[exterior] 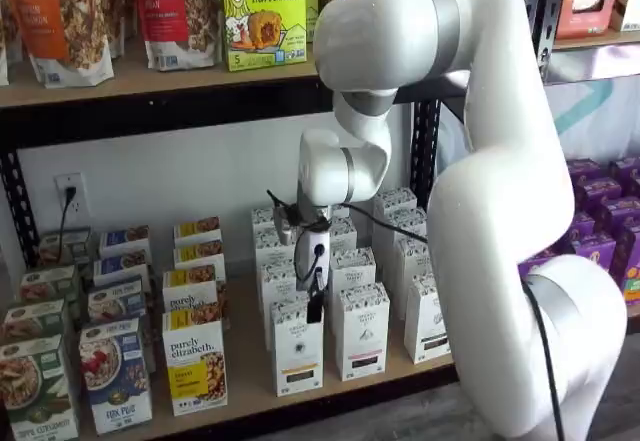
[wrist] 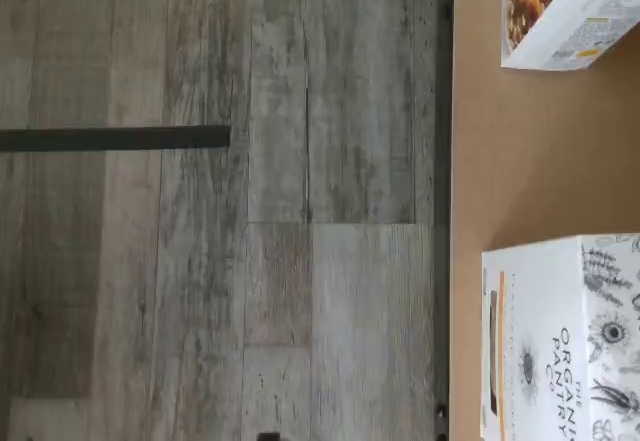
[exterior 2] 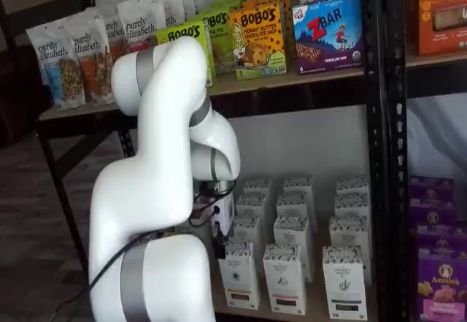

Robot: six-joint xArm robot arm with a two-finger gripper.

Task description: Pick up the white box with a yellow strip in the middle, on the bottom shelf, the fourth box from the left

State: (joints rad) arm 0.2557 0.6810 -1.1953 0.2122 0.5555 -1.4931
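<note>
The white box [exterior: 297, 351] stands in the front row of the bottom shelf [exterior: 250, 386], with a short yellowish strip low on its front. In a shelf view it is the front left carton [exterior 2: 239, 277]. The wrist view shows it [wrist: 560, 341] with an orange strip, on the pale board [wrist: 530, 151] near the black front rail. My gripper [exterior: 315, 301] hangs from the white wrist just above the box's top. It also shows in a shelf view [exterior 2: 219, 245]. Its black fingers show side-on with no gap visible, and nothing is held.
White cartons with a black strip [exterior: 362, 333] stand right of the box and behind it. "purely elizabeth" boxes [exterior: 196, 366] stand to its left, and one shows in the wrist view [wrist: 570, 11]. Purple boxes [exterior 2: 441, 282] fill the far right. My white arm [exterior: 500, 211] stands before the shelves.
</note>
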